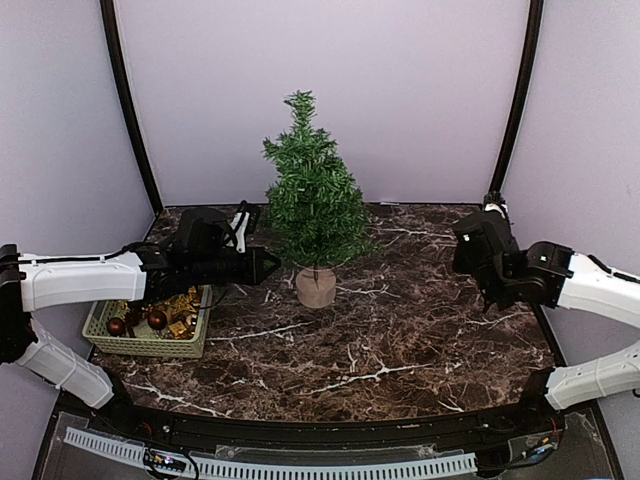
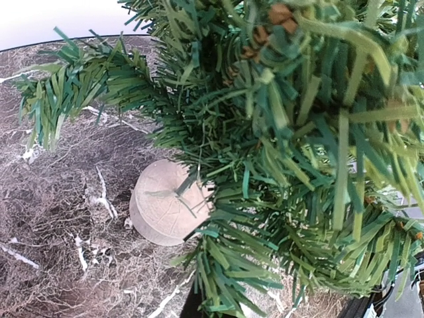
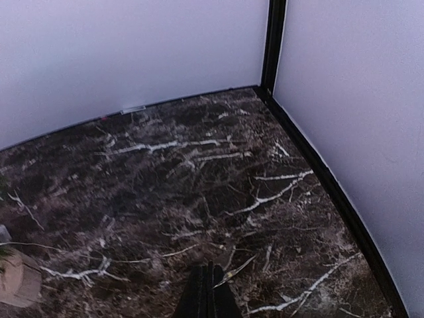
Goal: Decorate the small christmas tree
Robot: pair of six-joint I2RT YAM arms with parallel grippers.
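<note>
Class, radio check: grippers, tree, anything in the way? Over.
Left gripper shut, at low branches of tree. Right gripper shut, away from it. Tree upright. Nothing in the way.

Left gripper (image 1: 272,265), right gripper (image 3: 209,290): both closed.

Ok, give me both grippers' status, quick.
Left gripper: closed, its tip at the lower branches of the small christmas tree; nothing visibly held.
Right gripper: closed, empty, above the marble table.
</note>
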